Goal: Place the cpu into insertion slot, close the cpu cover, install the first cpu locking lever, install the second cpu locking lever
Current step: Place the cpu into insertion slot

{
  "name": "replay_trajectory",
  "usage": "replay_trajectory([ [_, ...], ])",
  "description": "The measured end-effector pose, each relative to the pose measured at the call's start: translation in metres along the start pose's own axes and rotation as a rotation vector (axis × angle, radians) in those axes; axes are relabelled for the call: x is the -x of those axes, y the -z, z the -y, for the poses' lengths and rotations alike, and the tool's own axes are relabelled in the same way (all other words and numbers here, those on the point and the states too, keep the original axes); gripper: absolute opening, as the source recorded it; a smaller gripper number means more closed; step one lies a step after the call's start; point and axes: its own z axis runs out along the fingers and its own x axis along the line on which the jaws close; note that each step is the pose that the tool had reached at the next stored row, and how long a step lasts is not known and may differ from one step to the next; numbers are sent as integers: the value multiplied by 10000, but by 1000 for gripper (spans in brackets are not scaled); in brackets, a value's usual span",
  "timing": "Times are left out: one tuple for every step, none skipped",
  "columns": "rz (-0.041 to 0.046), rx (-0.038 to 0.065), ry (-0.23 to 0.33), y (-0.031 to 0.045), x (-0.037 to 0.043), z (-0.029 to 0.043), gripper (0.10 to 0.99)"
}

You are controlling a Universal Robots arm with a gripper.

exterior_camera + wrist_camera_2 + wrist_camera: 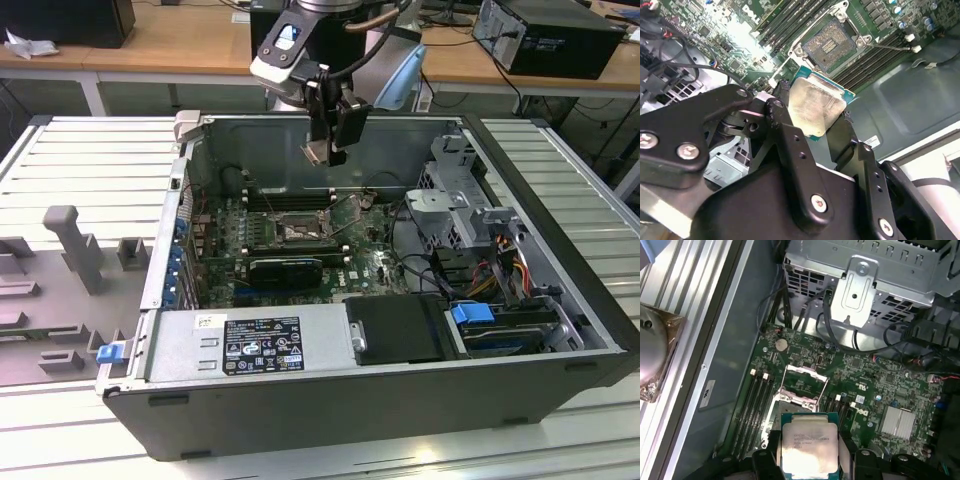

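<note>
Second wrist view, cpu [817, 106] in tool [813, 111]

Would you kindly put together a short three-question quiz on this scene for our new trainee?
1. True or false: the computer case is closed up.
2. The gripper is shut on: A) a cable, B) the cpu, C) a memory stick.
3. Short answer: is the insertion slot empty or filled?
Key: 1 false; 2 B; 3 empty.
</note>
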Motion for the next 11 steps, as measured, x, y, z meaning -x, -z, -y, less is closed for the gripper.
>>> replay_trajectory([
  [6, 2, -74, 0, 0, 0, 541],
  [19, 5, -217, -1, 0, 0, 541],
  [34, 9, -382, -1, 0, 0, 541],
  [49, 11, -546, -2, 0, 0, 541],
  [59, 14, -664, -2, 0, 0, 541],
  [72, 17, -811, -3, 0, 0, 541],
  [92, 21, -1030, -3, 0, 0, 541],
  [107, 24, -1201, -4, 0, 0, 541],
  [121, 28, -1359, -4, 0, 0, 541],
  [128, 30, -1444, -5, 0, 1, 541],
  [139, 32, -1563, -5, 0, 0, 541],
])
